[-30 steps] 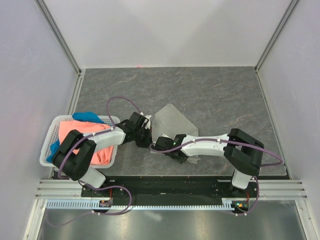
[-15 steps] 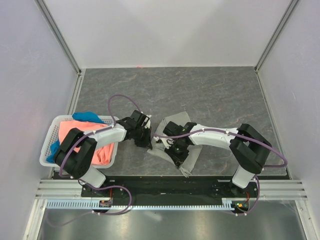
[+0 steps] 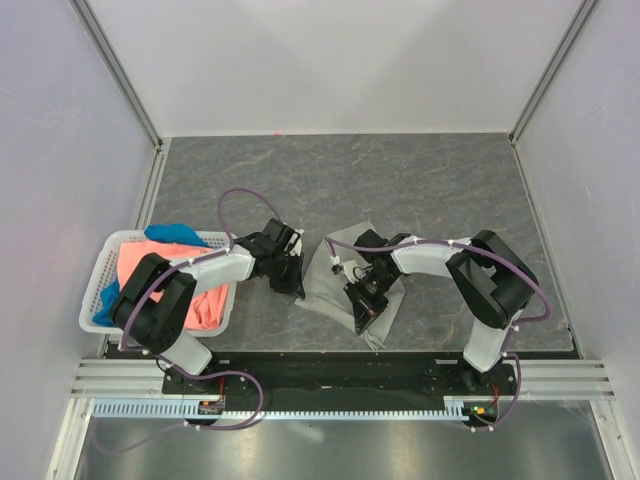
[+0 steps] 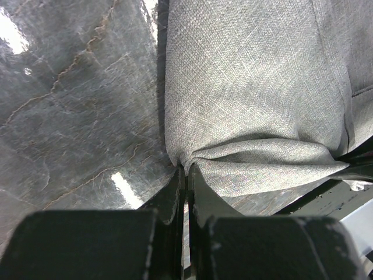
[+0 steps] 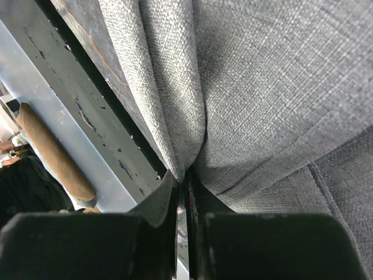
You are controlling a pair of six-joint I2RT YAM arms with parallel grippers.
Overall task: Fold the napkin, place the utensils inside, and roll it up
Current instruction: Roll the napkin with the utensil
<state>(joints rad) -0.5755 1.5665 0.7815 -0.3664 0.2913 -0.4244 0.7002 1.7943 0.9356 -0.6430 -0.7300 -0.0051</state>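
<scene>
The left gripper point(image 3: 296, 286) is pinched shut on a tuck of the napkin point(image 3: 328, 272) at the cloth's left border. In its own wrist view the fingers point(image 4: 168, 204) meet with grey weave bunched between them. To its left a white basket point(image 3: 97, 285) sits at the left edge of the table point(image 3: 420, 180), holding a coral-orange cloth point(image 3: 205, 300) and a blue cloth point(image 3: 172, 233) (neither belongs to this job).

The napkin lies about mid-width, close to the table's near edge. It is doubled into a band whose long axis runs from the far side toward the near edge, slanting a little rightward. The right gripper point(image 3: 360, 312) is clamped on the band's near-right fold, jaws closed on the cloth. Each arm holds its own side, with the cloth spanning between them.

A brown stick-like thing point(image 5: 55, 154) shows only in the right wrist view. It lies along a pale strip beyond the table's near edge, and I judge it nearer the right arm. Only the table's lip seems to lie between it and that gripper.
</scene>
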